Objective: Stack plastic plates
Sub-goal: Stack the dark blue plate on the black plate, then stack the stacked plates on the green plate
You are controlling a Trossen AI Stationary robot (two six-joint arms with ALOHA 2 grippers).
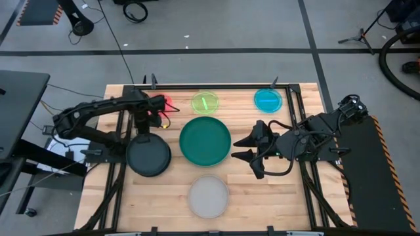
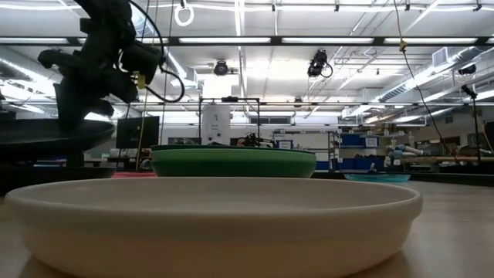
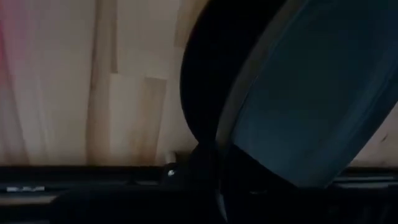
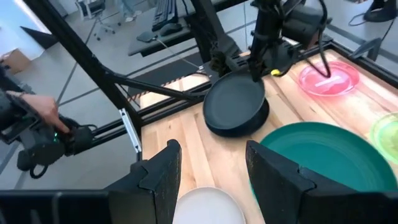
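Left end effector (image 1: 142,128) pinches black plate (image 1: 149,156) by its far rim, lifted over desk (image 1: 262,196) left edge. Right end effector (image 1: 244,148) spread, beside green plate (image 1: 205,141); bare wood between them.

Red plate (image 1: 159,105) half hidden (under left arm)

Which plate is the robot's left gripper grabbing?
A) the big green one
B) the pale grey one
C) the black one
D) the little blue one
C: the left gripper is clamped on the rim of the black plate, as the right wrist view also shows, while the green plate, blue plate and grey plate lie untouched on the table.
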